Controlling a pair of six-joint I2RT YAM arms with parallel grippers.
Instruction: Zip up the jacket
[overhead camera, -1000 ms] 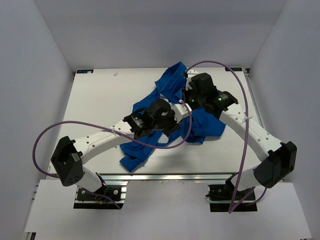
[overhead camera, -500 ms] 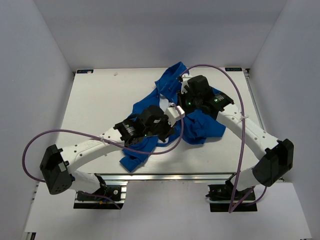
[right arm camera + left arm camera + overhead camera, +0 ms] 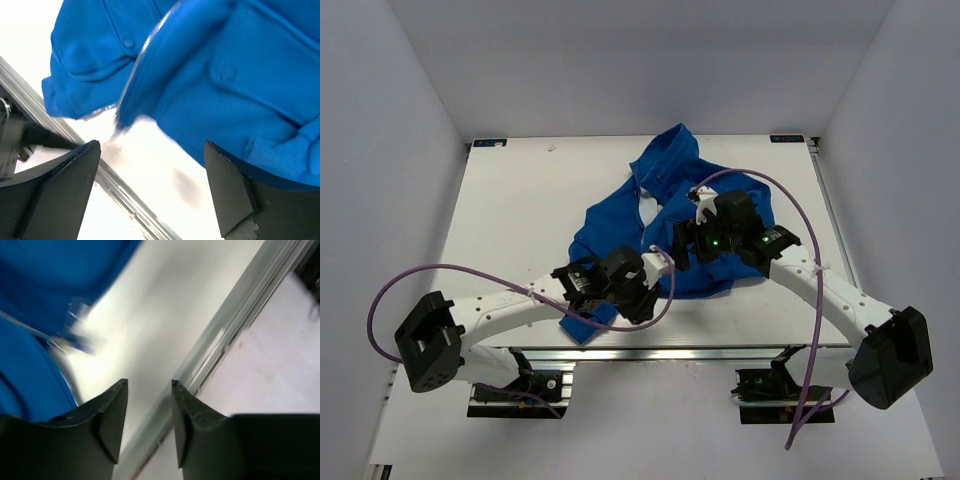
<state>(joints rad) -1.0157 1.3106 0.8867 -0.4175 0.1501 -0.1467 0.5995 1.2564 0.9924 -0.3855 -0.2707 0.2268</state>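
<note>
The blue jacket [image 3: 665, 205] lies crumpled on the middle of the white table [image 3: 520, 200], collar toward the far side. My left gripper [image 3: 655, 265] hovers over the jacket's near hem. In the left wrist view it [image 3: 148, 384] stands open with nothing between its fingers, the jacket [image 3: 45, 280] and a blurred zipper end [image 3: 70, 327] to the upper left. My right gripper [image 3: 682, 240] is close beside the left one. It [image 3: 152, 145] is wide open above bare table, with the jacket [image 3: 235, 75] and its zipper teeth [image 3: 145, 50] just beyond the fingertips.
The table's near metal rail [image 3: 235, 325] runs right under the left fingers, and the same rail [image 3: 115, 185] shows below the right ones. Purple cables [image 3: 410, 290] loop from both arms. White walls enclose the table on three sides.
Both grippers have opened and let go of the jacket. Both arms have drawn back toward the near edge. The jacket has dropped and spread flatter on the table.
</note>
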